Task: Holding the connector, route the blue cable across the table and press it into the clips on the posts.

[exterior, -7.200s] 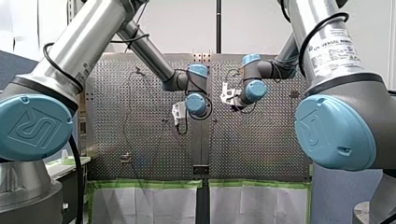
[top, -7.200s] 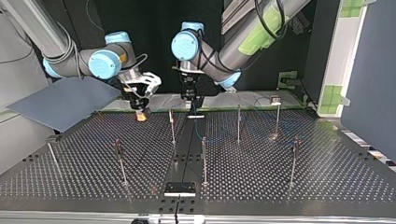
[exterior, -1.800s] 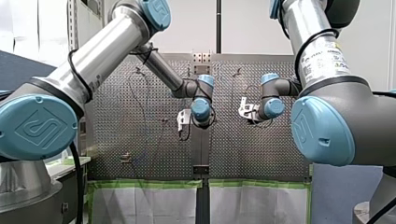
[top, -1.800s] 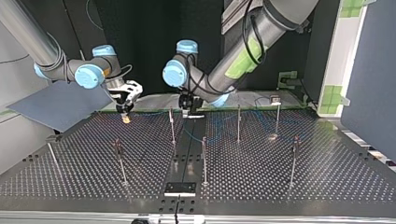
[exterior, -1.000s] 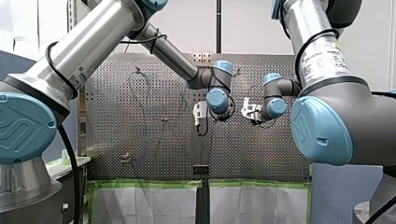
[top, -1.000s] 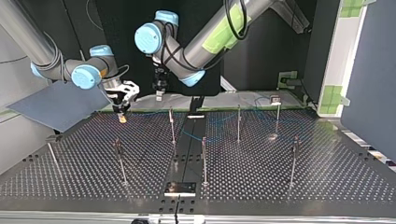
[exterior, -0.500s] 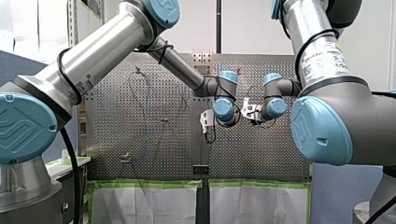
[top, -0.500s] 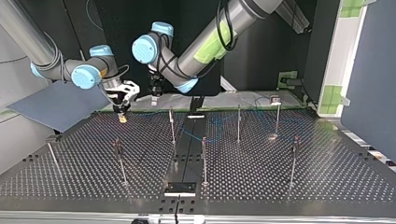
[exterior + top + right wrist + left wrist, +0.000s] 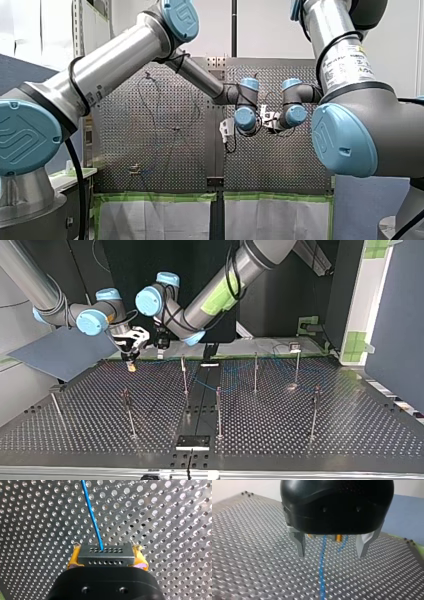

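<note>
Top view, left to right. The right claw point(image 9: 131, 365) hangs low over the far edge of the perforated table point(image 9: 350, 440), with its yellow pads pointing down.

Right wrist view: the pads point(image 9: 72, 559) pinch the grey connector point(image 9: 105, 554) from both sides. The blue cable point(image 9: 91, 512) leaves the connector's face and runs away over the table's holes.

Top view: the left claw point(image 9: 161, 344) hovers just to the right of the right claw, close beside it.

Left wrist view: the left claw's metal fingers point(image 9: 299, 543) are spread wide and grip nothing. The cable shows in the gap between them, touched by neither finger. The yellow-padded claw is visible beyond.

Top view, further right: the cable lies in loose curves across the table among the upright posts point(image 9: 255, 372). Whether it sits in any clip cannot be told.
</note>
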`<state>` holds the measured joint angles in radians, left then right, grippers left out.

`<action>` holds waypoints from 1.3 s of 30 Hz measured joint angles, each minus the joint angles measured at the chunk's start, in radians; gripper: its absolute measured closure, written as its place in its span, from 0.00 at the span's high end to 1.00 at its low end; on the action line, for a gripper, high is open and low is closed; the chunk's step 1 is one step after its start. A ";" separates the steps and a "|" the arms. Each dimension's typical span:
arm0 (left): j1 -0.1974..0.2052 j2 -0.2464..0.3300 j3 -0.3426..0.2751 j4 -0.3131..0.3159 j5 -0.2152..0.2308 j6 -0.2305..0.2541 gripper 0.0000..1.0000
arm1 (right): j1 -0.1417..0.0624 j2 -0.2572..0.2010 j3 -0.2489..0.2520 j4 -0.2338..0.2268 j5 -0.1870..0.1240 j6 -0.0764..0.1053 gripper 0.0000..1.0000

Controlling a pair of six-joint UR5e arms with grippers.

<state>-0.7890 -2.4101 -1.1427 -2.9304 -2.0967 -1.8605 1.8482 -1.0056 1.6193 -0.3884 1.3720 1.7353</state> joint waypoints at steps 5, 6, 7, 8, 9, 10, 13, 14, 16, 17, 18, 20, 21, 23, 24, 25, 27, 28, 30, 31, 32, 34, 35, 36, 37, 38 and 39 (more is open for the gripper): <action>0.012 -0.041 0.042 -0.010 0.002 0.000 1.00 | 0.002 0.000 0.000 0.000 -0.001 0.000 0.00; 0.017 -0.047 0.053 -0.004 0.002 0.000 1.00 | 0.002 0.000 0.000 0.000 -0.002 0.000 0.00; 0.020 -0.051 0.060 0.001 0.003 0.000 1.00 | 0.002 0.000 0.000 0.000 -0.002 0.000 0.00; 0.022 -0.054 0.068 0.006 0.003 0.000 1.00 | 0.002 0.000 0.000 0.000 -0.002 0.000 0.00; 0.026 -0.056 0.077 0.012 0.003 0.000 1.00 | 0.002 0.000 0.000 0.000 -0.002 0.000 0.00; 0.028 -0.057 0.084 0.015 0.003 0.000 1.00 | 0.002 0.000 0.000 0.000 -0.002 0.000 0.00; 0.032 -0.059 0.106 0.020 0.004 0.000 1.00 | 0.002 0.000 0.000 0.000 -0.002 0.000 0.00; 0.033 -0.059 0.113 0.021 0.004 0.000 1.00 | 0.002 0.000 0.000 0.000 -0.002 0.000 0.00; 0.035 -0.063 0.130 0.020 0.004 0.000 1.00 | 0.003 0.000 0.000 0.000 -0.002 0.000 0.00; 0.036 -0.067 0.138 0.019 0.006 0.000 1.00 | 0.003 0.000 0.000 0.000 -0.002 0.000 0.00; 0.037 -0.075 0.149 0.014 0.007 0.000 1.00 | 0.003 0.000 0.000 0.000 -0.002 0.000 0.00; 0.037 -0.090 0.166 0.002 0.009 0.000 1.00 | 0.002 0.000 0.000 -0.001 -0.002 0.000 0.00; 0.038 -0.101 0.179 -0.008 0.008 0.000 1.00 | 0.002 0.000 0.000 0.000 -0.002 0.000 0.00; 0.038 -0.120 0.197 -0.020 0.005 0.000 1.00 | 0.002 0.000 0.000 0.000 -0.002 0.000 0.00; 0.039 -0.129 0.205 -0.024 0.001 0.000 1.00 | 0.002 0.000 0.000 0.000 -0.002 0.000 0.00; 0.039 -0.133 0.209 -0.027 -0.004 0.001 1.00 | 0.002 0.000 0.000 0.000 -0.002 0.000 0.00; 0.040 -0.140 0.216 -0.034 -0.011 0.002 1.00 | 0.002 0.000 0.000 0.000 -0.002 0.000 0.00; 0.041 -0.141 0.218 -0.037 -0.014 0.004 1.00 | 0.002 0.000 0.000 0.000 -0.002 0.000 0.00; 0.040 -0.142 0.220 -0.047 -0.021 0.009 0.80 | 0.002 0.000 0.000 -0.001 -0.002 0.000 0.00; 0.040 -0.143 0.220 -0.051 -0.025 0.012 0.80 | 0.003 0.000 0.000 -0.001 -0.002 0.000 0.00; 0.039 -0.143 0.221 -0.055 -0.029 0.015 0.68 | 0.002 0.000 0.000 -0.001 -0.002 0.000 0.00; 0.036 -0.143 0.221 -0.058 -0.041 0.027 0.49 | 0.002 0.000 0.000 -0.001 -0.002 0.000 0.00; 0.034 -0.143 0.221 -0.059 -0.047 0.032 0.36 | 0.002 0.000 0.000 0.000 -0.002 0.000 0.00; 0.032 -0.143 0.221 -0.059 -0.057 0.038 0.14 | 0.002 0.000 0.000 0.000 -0.002 0.000 0.00; 0.031 -0.143 0.221 -0.060 -0.064 0.041 0.14 | 0.001 0.000 -0.001 0.001 -0.002 0.000 0.00; 0.030 -0.143 0.221 -0.061 -0.072 0.043 0.00 | 0.001 0.000 -0.001 0.002 -0.002 0.000 0.00; 0.029 -0.143 0.221 -0.062 -0.082 0.045 0.00 | 0.001 0.000 -0.003 0.004 -0.002 0.000 0.00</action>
<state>-0.7603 -2.5528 -0.9217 -2.9922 -2.1790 -1.8157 1.8493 -1.0058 1.6166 -0.3849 1.3700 1.7352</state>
